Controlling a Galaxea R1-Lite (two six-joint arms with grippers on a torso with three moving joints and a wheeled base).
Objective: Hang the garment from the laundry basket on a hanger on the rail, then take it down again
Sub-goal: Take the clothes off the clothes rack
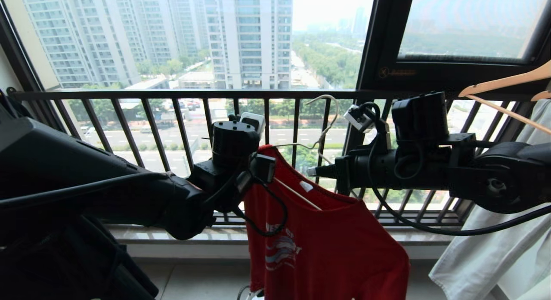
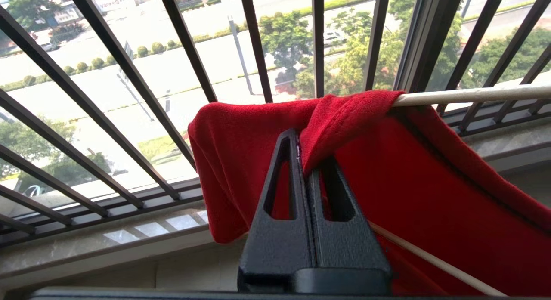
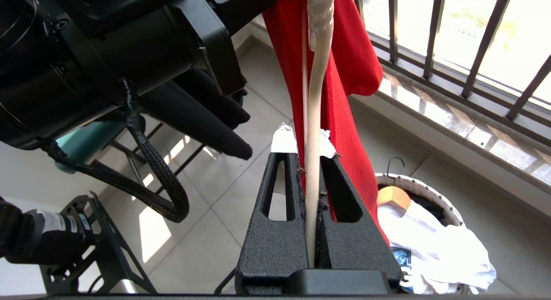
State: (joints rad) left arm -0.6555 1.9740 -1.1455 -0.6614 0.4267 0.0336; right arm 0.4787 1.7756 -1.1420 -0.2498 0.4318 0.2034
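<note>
The garment (image 1: 327, 248), a red T-shirt with a pale chest graphic, hangs on the thin white hanger (image 1: 298, 193) in front of the window bars. My left gripper (image 2: 303, 158) is shut on a fold of the red cloth (image 2: 344, 115) at the shoulder, where it lies over the hanger's arm (image 2: 473, 94). My right gripper (image 3: 306, 156) is shut on the hanger's bare right arm; in the head view its tip (image 1: 312, 171) sits just below the hook. The laundry basket (image 3: 430, 192) stands on the floor below the shirt. The rail is out of view.
The black barred window railing (image 1: 172, 94) and stone sill (image 1: 413, 235) run close behind the shirt. Wooden hangers (image 1: 508, 80) with a pale cloth (image 1: 495, 248) hang at right. The basket holds a white cloth (image 3: 439, 244) and a wooden hanger (image 3: 394, 196). A black garment (image 1: 64, 265) hangs at left.
</note>
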